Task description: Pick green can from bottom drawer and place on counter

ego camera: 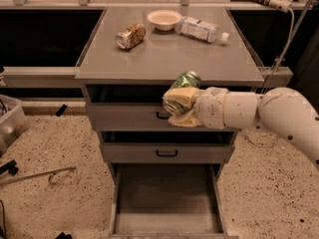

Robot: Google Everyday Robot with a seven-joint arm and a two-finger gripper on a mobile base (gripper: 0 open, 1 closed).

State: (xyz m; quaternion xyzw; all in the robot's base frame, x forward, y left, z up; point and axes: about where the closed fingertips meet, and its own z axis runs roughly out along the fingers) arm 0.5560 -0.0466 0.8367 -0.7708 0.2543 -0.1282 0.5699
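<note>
My gripper (180, 107) is shut on the green can (183, 81) and holds it tilted in front of the cabinet, level with the top drawer and just below the counter's front edge. The can's dark-green body sticks up above the yellowish fingers (180, 96). The counter (164, 54) is the flat grey top behind and above it. The bottom drawer (167, 199) is pulled open below, showing only its bare grey floor. My white arm reaches in from the right.
On the counter lie a tan patterned can (130, 36), a white bowl (164, 19) and a plastic bottle (202, 30) near the back. Two closed drawers with black handles (166, 153) sit above the open one. A bin (9, 123) stands on the floor at left.
</note>
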